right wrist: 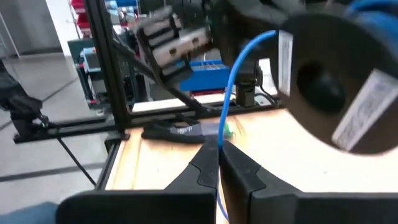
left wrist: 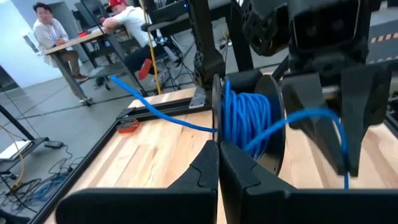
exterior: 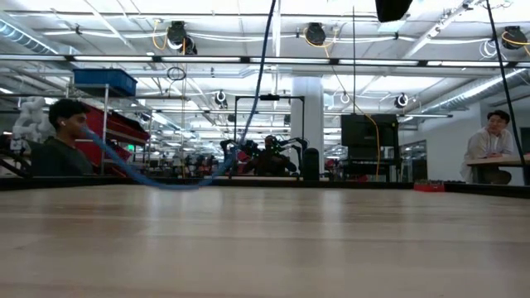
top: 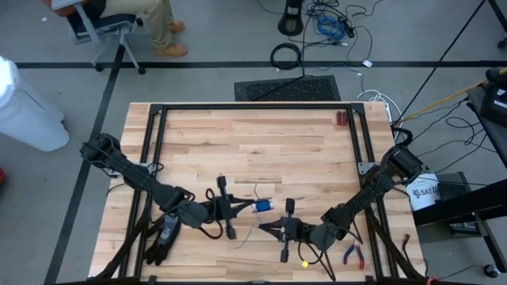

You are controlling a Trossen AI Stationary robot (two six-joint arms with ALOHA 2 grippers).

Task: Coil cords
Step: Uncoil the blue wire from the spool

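Note:
The cord is a thin blue wire (left wrist: 245,118) wound on a small spool with black flanges (top: 261,206), held over the middle of the table's near half. My left gripper (top: 247,207) reaches in from the left and is shut on the spool. My right gripper (top: 264,228) comes from the right, just nearer than the spool, and is shut on the wire's free run (right wrist: 236,68). In the left wrist view the right gripper (left wrist: 323,106) shows behind the spool. In the low view a loop of blue wire (exterior: 170,182) hangs down; no gripper shows there. My left gripper pinches the rim of the spool's black flange (left wrist: 216,115) between its two fingers. They come in about level from the table's left. The spool is held clear of the table. My right gripper pinches the blue wire (right wrist: 222,134) between its two fingertips, about level from the table's right. From the fingers the wire rises in a curve to the spool (right wrist: 329,87).
A black glove (top: 162,237) lies near the front left edge. Red-handled pliers (top: 352,255) lie at the front right. A small red object (top: 341,119) lies at the far right. A black frame (top: 253,106) borders the table.

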